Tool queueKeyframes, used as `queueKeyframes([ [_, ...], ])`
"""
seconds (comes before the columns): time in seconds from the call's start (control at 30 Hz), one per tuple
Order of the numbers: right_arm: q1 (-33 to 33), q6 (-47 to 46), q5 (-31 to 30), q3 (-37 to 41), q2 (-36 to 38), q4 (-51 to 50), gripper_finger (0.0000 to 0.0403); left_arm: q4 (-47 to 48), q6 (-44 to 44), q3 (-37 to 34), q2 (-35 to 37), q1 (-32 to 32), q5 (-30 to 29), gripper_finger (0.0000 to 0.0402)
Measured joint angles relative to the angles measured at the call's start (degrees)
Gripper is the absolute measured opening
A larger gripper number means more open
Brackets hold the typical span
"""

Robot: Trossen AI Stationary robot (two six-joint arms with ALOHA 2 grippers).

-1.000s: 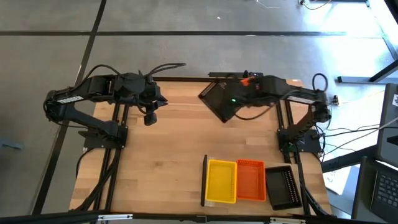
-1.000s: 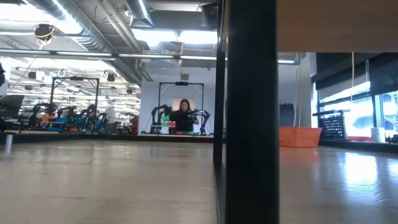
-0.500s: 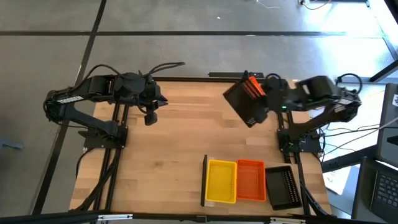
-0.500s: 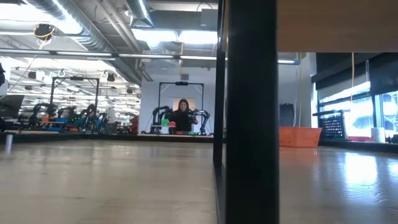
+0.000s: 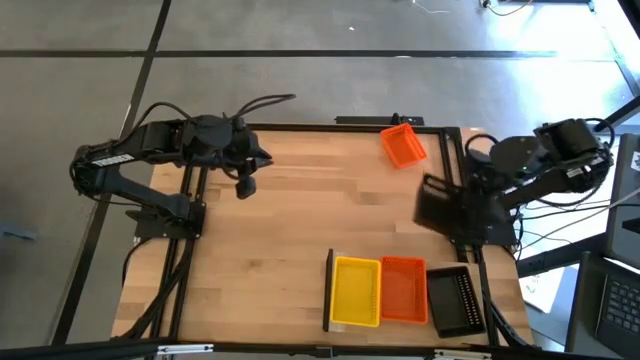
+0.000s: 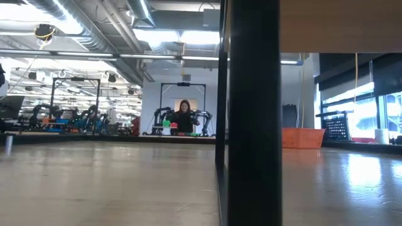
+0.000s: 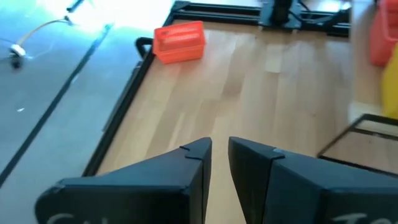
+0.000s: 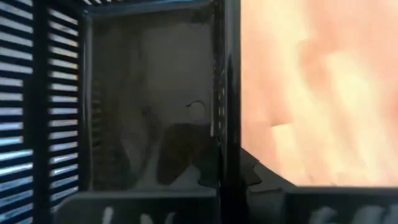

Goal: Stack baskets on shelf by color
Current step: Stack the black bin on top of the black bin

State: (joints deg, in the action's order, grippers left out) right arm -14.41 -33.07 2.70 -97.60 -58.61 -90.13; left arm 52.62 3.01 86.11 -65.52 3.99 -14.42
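My right gripper (image 5: 462, 200) is at the table's right edge, shut on a black mesh basket (image 5: 438, 205) that it carries above the wood. A loose orange basket (image 5: 403, 146) lies on its base at the far edge and also shows in the left wrist view (image 7: 180, 42). On the shelf (image 5: 340, 324) at the near edge, beside its dark end piece (image 5: 329, 290), sit a yellow basket (image 5: 356, 291), an orange basket (image 5: 403, 289) and a black basket (image 5: 460, 300). My left gripper (image 7: 220, 148) waits slightly open over the far left of the table. My right gripper has the black basket by one side wall (image 8: 221, 118), one finger inside the basket and one outside. The basket is lifted clear of the table and tilted, with its open side facing the wrist camera.
Bare wood fills the table's middle and left (image 5: 280, 250). The right arm's base (image 5: 485, 225) stands just behind the shelf's right end. In the low view the shelf's dark end piece (image 6: 251, 125) blocks the middle. A person stands far off in the room beyond.
My right gripper has swung from the far middle of the table toward the right edge and somewhat nearer, carrying the black basket and turning it. The orange basket at the far edge, partly covered by the black one before, now shows whole.
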Motion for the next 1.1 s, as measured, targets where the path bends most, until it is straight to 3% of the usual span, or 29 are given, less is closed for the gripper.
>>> queueKeyframes([
  [0.13, -0.1, 12.0, 10.2, 0.0, 0.4, 0.1, 0.0, -0.1, 0.8, 0.0, -0.2, 0.0, -2.5, 0.0047],
  [0.5, -0.1, 50.7, 25.7, 0.0, -3.3, 0.2, 0.0, -3.6, 4.6, 0.0, -0.2, 0.0, 0.7, 0.0047],
  [0.73, -0.1, 69.1, 24.1, 0.9, -3.3, 0.3, 0.0, -8.5, 4.5, 0.0, -0.2, 0.0, 2.7, 0.0047],
  [0.9, -0.1, 74.4, 18.7, 8.3, -2.4, 0.0, 0.0, -12.4, 6.0, 0.0, -0.2, 0.0, 8.5, 0.0047],
  [1.1, -0.2, 79.6, 22.8, 15.4, -2.4, 0.0, 0.0, -15.3, 6.1, 0.0, -0.2, 0.0, 13.7, 0.0047],
])
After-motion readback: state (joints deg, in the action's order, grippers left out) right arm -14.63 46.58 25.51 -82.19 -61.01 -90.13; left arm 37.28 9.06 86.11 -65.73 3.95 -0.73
